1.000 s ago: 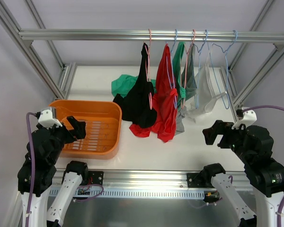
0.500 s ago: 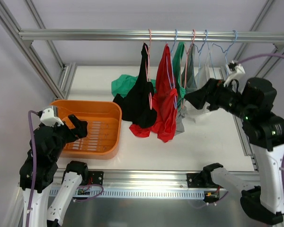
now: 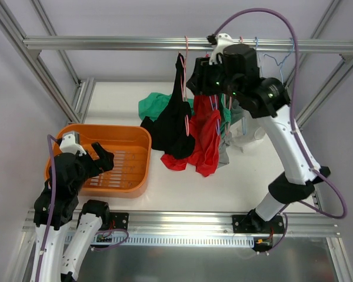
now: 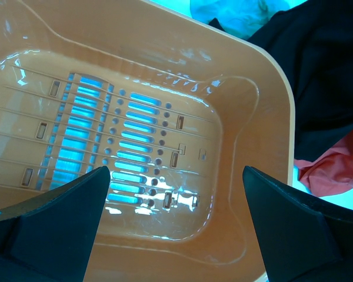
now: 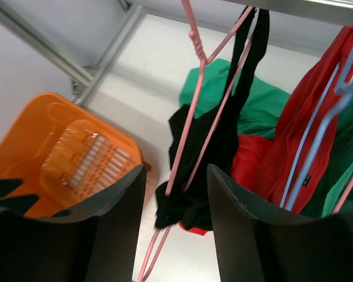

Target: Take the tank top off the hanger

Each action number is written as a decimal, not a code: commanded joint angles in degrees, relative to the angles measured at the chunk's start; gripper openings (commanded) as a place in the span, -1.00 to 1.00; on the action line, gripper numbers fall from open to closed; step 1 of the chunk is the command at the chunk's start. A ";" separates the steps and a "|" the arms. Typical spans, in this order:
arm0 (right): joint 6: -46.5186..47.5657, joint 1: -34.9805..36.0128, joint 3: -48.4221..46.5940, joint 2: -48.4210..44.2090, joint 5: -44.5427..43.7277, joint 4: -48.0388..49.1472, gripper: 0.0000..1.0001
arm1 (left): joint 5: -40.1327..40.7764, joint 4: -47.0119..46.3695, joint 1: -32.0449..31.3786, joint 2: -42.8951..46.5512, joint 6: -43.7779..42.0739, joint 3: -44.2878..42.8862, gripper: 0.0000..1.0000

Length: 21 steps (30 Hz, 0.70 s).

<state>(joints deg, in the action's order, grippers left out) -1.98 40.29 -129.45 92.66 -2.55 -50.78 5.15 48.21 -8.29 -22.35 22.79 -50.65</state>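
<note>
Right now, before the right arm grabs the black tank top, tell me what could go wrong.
1. The right tool faces both the pink hanger and the black tank top; it may pinch the hanger along with cloth.
2. The red top hangs close beside; pulling may drag it along.

The top external camera looks down from high behind the near edge, taking in the whole bench (image 3: 182, 189). The left wrist camera faces steeply down, close over the orange basket (image 4: 265, 82), with the left hand (image 4: 175, 175) at the bottom edge. The right wrist camera looks down past the right hand (image 5: 176, 173) at the pink hanger (image 5: 183, 126) and black tank top (image 5: 223, 144) nearby. The basket, at lower left there, shows in all three views.
</note>
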 commanded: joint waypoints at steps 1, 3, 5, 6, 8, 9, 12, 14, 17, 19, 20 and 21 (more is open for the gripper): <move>3.47 0.93 -5.20 4.44 -7.38 -1.95 0.00 | 0.74 -2.68 -0.32 1.43 0.77 0.55 0.97; 3.30 1.37 -5.38 5.59 -7.47 -1.86 -0.01 | 0.65 -2.68 -0.32 1.87 0.86 0.64 0.97; 3.56 2.07 -5.11 6.65 -8.87 -1.69 0.00 | 0.57 -2.77 -0.32 1.96 0.77 0.64 0.97; 3.91 2.16 -5.03 7.09 -9.66 -1.69 0.00 | 0.48 -2.85 -0.32 1.87 0.77 0.73 0.97; 4.00 2.25 -4.94 8.41 -10.02 -1.69 -0.03 | 0.22 -2.94 -0.32 1.78 0.68 0.73 0.97; 4.00 2.25 -4.76 8.76 -10.11 -1.69 -0.13 | 0.21 -2.94 -0.32 1.87 0.59 0.73 0.97; 3.47 2.33 -4.59 9.64 -10.55 -1.42 -0.37 | 0.04 -3.03 -0.32 2.05 0.59 0.91 0.97; 2.86 2.77 -4.67 9.56 -11.68 -0.81 -0.43 | -0.05 -3.21 -0.32 2.22 0.51 0.91 0.97; 2.15 3.30 -4.76 8.68 -13.01 0.16 -0.53 | -0.40 -3.29 -0.32 2.22 0.42 0.91 0.98; 2.15 3.56 -4.67 8.33 -13.54 0.68 -0.67 | -0.75 -3.38 -0.32 2.22 0.33 1.00 0.97; 2.15 3.56 -4.67 7.98 -13.97 0.86 -0.76 | -0.84 -3.38 -0.32 2.13 0.24 1.00 0.97; 2.15 3.48 -4.59 7.71 -14.06 1.04 -0.90 | -0.93 -3.47 -0.32 2.13 0.24 1.08 0.97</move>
<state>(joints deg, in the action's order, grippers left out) 0.69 43.40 -131.85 102.45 -13.93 -52.49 4.99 47.00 -8.29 -20.51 23.14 -49.87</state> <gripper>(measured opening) 0.101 0.988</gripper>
